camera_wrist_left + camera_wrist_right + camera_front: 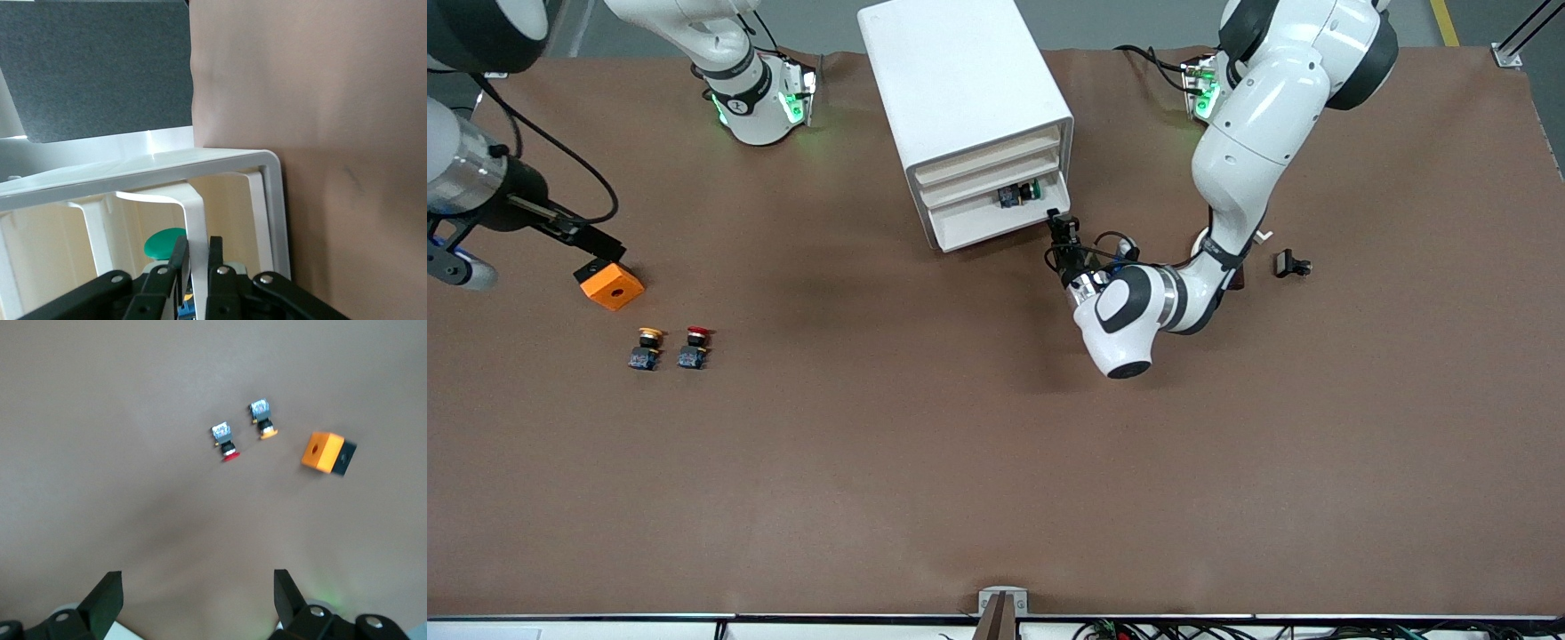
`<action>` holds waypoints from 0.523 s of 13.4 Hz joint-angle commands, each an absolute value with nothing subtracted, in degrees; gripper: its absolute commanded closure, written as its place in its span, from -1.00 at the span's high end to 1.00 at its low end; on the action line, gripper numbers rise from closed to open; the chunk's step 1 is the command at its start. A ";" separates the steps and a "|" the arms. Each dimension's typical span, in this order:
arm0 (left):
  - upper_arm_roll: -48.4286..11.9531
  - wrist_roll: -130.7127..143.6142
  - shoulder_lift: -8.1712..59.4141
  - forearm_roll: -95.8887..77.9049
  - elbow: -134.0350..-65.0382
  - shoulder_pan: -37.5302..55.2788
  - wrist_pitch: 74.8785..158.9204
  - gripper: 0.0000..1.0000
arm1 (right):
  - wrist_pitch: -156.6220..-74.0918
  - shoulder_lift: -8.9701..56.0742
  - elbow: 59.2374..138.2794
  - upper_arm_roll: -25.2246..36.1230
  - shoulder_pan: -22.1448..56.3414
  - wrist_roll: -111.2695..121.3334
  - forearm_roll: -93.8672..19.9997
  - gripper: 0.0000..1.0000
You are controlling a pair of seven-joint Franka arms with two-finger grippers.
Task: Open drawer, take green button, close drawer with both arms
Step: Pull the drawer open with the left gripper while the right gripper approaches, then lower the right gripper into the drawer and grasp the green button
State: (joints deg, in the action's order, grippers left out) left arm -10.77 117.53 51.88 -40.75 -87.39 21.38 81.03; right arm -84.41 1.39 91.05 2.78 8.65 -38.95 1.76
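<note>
The white cabinet (960,80) stands at the back middle of the table. Its lowest drawer (983,229) is pulled partly out. Inside lies the button (1030,190) with its green cap, toward the left arm's end of the drawer. My left gripper (1056,220) is shut on the drawer's front edge at that corner. In the left wrist view the left gripper (197,257) pinches a white strip of the drawer (200,220), with the button's green cap (165,243) just past it. My right gripper (197,600) is open and holds nothing, high over the right arm's end of the table.
An orange block (611,286) lies near the right arm's end, with a yellow-capped button (647,347) and a red-capped button (694,347) nearer the front camera. A small black part (1291,264) lies beside the left arm.
</note>
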 commanded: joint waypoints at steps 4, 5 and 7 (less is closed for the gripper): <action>-6.25 116.19 51.94 -40.69 -82.54 20.04 81.91 -0.83 | -82.88 2.20 89.65 3.08 15.63 -55.70 1.32 1.00; -5.72 116.02 51.94 -40.78 -82.18 19.95 82.18 -0.83 | -82.97 2.28 89.65 3.08 16.86 -58.51 1.32 1.00; -5.45 115.49 51.94 -40.69 -81.48 19.08 82.61 -0.82 | -82.97 2.90 89.74 3.16 19.24 -63.35 0.01 1.00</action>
State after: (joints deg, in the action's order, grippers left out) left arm -6.26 117.11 51.88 -40.76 -82.51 19.35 81.47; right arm -83.89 1.62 91.05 2.63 17.09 -58.92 1.23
